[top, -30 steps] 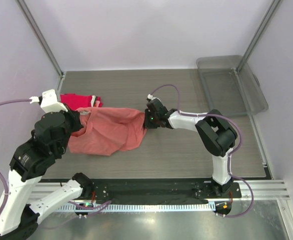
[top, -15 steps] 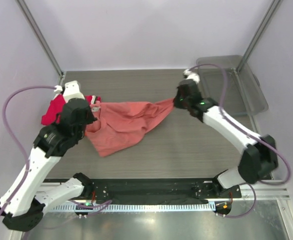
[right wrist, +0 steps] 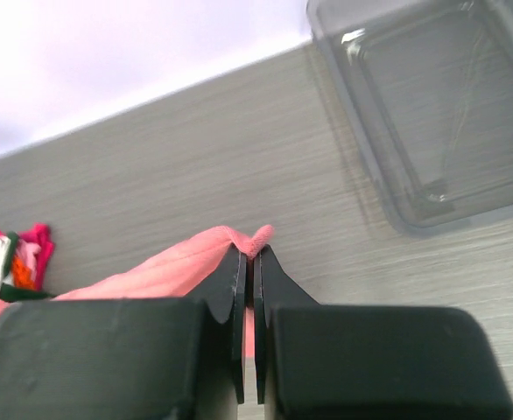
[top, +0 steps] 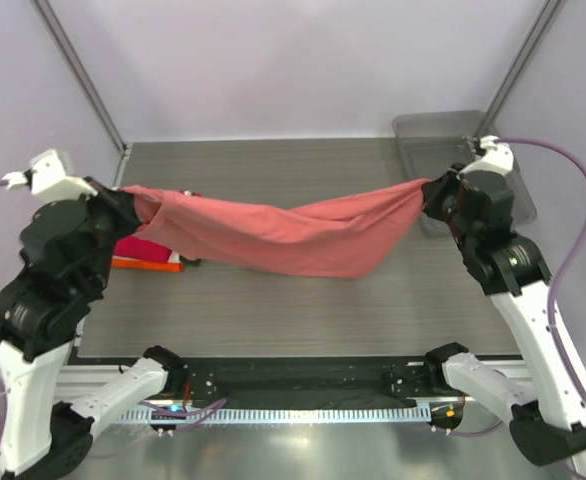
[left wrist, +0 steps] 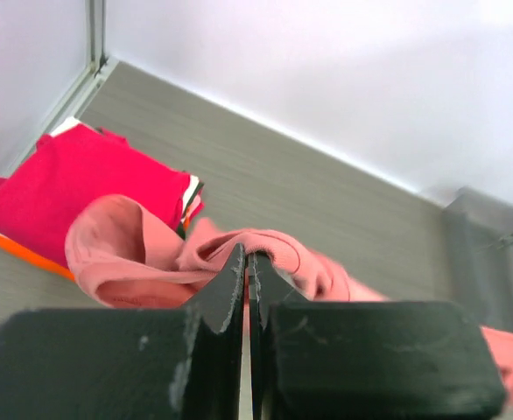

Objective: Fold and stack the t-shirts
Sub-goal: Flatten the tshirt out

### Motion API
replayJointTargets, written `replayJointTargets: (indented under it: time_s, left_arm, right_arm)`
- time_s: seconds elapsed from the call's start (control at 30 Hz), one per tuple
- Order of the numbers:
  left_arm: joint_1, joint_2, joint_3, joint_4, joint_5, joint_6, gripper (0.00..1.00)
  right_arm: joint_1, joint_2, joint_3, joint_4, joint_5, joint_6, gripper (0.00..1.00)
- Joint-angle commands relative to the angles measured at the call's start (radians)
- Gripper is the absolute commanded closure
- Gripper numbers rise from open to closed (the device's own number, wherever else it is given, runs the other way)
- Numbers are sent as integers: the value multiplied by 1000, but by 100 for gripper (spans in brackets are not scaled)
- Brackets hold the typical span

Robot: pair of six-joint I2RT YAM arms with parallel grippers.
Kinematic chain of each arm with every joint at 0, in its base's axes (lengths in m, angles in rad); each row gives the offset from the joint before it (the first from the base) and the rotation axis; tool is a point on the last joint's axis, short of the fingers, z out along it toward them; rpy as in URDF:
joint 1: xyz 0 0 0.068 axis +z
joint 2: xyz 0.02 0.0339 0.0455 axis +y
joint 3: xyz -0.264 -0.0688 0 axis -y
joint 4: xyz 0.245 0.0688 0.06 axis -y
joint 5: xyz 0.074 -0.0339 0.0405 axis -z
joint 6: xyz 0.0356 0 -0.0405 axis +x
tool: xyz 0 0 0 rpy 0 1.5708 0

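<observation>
The salmon-pink t-shirt (top: pixel 293 235) hangs stretched in the air between my two grippers, sagging in the middle above the table. My left gripper (top: pixel 133 200) is shut on its left end; in the left wrist view (left wrist: pixel 249 255) the cloth (left wrist: pixel 125 254) bunches at the fingertips. My right gripper (top: pixel 430 192) is shut on its right end; the right wrist view (right wrist: pixel 249 252) shows a pink fold (right wrist: pixel 195 267) pinched there. A folded magenta-red t-shirt (left wrist: pixel 73 175) lies on an orange one (top: pixel 148 263) at the table's left edge, below the left gripper.
A clear grey plastic bin (top: pixel 463 170) stands at the back right corner, just behind the right gripper; it also shows in the right wrist view (right wrist: pixel 432 114). Metal frame posts (top: pixel 83 80) rise at both back corners.
Both grippers have moved apart and up, left one leftward, right one rightward toward the bin. The pink shirt went from hanging from the raised left gripper, with its right end low at the right gripper, to a taut span in the air.
</observation>
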Motion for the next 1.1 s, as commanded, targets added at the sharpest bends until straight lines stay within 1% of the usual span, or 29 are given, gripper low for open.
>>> replayJointTargets:
  time_s: [0.0,0.13,0.27,0.33,0.43,0.47,0.53,0.57,0.6,0.63,0.67,0.73,0.77,0.8,0.83,0.87,0.93,0.97,1.0,1.03,1.07]
  left_arm:
    - [7,-46,-5,20,4,-12,100]
    - [8,-88,21,6,25,-20,100]
    - [8,-109,68,-28,91,-43,100]
    - [8,-115,61,-34,146,-74,100]
    - [7,-126,-19,-7,186,-121,100]
    - [7,-125,-83,6,192,-132,100]
    - [8,-100,-158,61,209,-158,100]
    - [8,-86,-229,82,211,-167,100]
    - [8,-68,-255,104,200,-173,100]
    - [8,-18,-272,139,185,-192,100]
    - [10,9,-286,155,135,-196,100]
    - [37,74,-297,216,111,-210,100]
    - [60,155,-297,242,122,-228,100]
    - [86,200,-279,286,189,-245,100]
    - [149,243,-265,312,226,-258,100]
    - [178,341,-249,332,252,-290,100]
    - [240,435,-181,385,288,-307,100]
    - [255,475,-145,397,292,-319,100]
    - [267,559,-115,411,295,-324,100]
    - [283,597,-87,438,295,-327,100]
    - [289,633,-21,445,295,-328,100]
  right_arm:
    - [-5,-124,20,-51,67,-11,99]
    - [-5,-202,77,-82,80,-26,99]
    - [-5,-198,238,-151,92,-45,99]
    - [-5,-181,279,-176,75,-49,99]
    - [-3,-137,316,-176,66,-61,99]
    - [-6,-94,316,-174,72,-65,99]
    - [-5,-34,309,-156,84,-72,99]
    - [-5,25,298,-124,95,-78,99]
    - [-5,55,290,-99,104,-77,99]
    - [-6,87,287,-73,113,-81,99]
    - [-8,128,289,-30,126,-86,99]
    - [-17,289,327,-19,129,-89,99]
    - [-35,348,385,-15,105,-82,99]
    - [-46,467,414,1,91,-72,99]
    - [-58,521,448,13,78,-66,99]
    - [-70,569,518,22,69,-43,99]
    - [-106,702,598,41,42,-16,99]
    - [-116,743,684,41,43,13,99]
    - [-127,773,721,41,44,29,99]
    - [-144,797,753,50,40,41,99]
    - [-153,852,814,62,32,49,99]
